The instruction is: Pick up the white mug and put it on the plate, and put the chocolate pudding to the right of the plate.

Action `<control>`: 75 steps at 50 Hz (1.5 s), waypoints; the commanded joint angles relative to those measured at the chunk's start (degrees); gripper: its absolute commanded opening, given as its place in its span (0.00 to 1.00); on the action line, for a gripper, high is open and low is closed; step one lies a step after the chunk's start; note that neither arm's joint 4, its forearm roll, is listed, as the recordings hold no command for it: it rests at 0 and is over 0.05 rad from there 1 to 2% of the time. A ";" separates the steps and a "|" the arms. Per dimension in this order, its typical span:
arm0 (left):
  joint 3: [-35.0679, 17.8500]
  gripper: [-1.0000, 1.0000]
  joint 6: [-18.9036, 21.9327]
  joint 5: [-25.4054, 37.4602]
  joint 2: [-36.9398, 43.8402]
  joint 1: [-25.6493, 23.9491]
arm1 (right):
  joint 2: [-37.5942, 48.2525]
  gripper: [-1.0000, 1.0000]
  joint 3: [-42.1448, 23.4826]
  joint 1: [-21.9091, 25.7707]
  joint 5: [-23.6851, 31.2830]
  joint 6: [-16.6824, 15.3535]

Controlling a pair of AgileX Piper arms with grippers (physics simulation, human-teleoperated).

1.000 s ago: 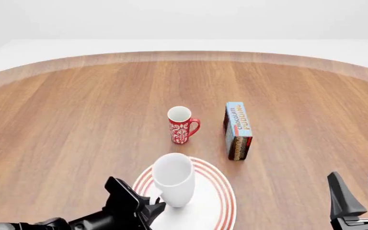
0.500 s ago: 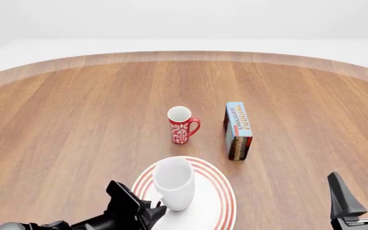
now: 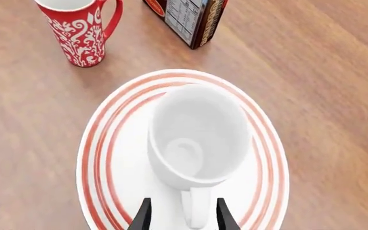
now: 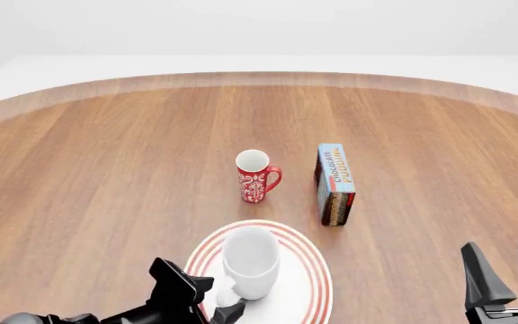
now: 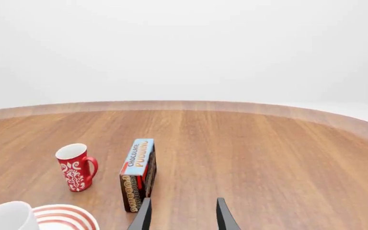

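Currently the left jaws point(image 3: 183, 218) straddle the handle of the white mug point(image 3: 199, 136); a gap shows between each tip and the handle, so I read them as parted, not gripping. Straight ahead of those tips the mug stands upright on the plate point(image 3: 101, 158), mouth up, handle pointing back toward the jaws. First half of the task judged done: mug placed and let go.

Beyond the plate, further out from the left jaws, stand the red mug point(image 3: 78, 29) and the chocolate pudding point(image 3: 187, 18), both on the desk point(image 3: 325, 72), apart from each other and from the plate.

Right jaws point(image 5: 183, 215) are open and hold nothing; the pudding box point(image 5: 138, 173) stands on edge ahead of them, slightly off to one side, not touching.

Step in hand: second half, the pudding. Next move calls for left jaws to back off clear of the handle without tipping the mug, and right jaws to reach forward, close across the box's narrow width, and set it on the desk to the plate's right.
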 commanded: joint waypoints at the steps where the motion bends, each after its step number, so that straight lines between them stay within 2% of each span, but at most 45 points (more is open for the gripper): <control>1: 0.51 1.00 -0.12 0.17 -0.67 0.12 | -0.01 1.00 0.00 0.01 0.00 -0.03; 16: 0.87 1.00 -0.19 3.02 -5.21 -0.74 | -0.11 1.00 -0.01 0.03 0.08 -0.07; 29: -0.64 1.00 0.33 10.91 -13.62 -3.73 | -0.24 1.00 -0.02 -0.06 0.26 -0.06; 41: -1.77 1.00 2.11 17.77 -21.44 -2.45 | 0.00 1.00 -0.02 -0.07 0.04 -0.03; 59: -4.40 1.00 7.24 29.92 -35.98 1.83 | -0.20 1.00 -0.03 -0.02 0.20 -0.13; 60: -5.69 1.00 8.79 32.48 -38.53 2.82 | -0.23 1.00 -0.03 0.00 0.21 -0.17; 69: -11.32 1.00 14.92 42.94 -49.54 8.84 | -0.37 1.00 -0.04 0.02 0.34 -0.17; 75: -12.92 1.00 16.34 45.35 -54.01 11.91 | -0.37 1.00 -0.03 0.04 0.32 -0.21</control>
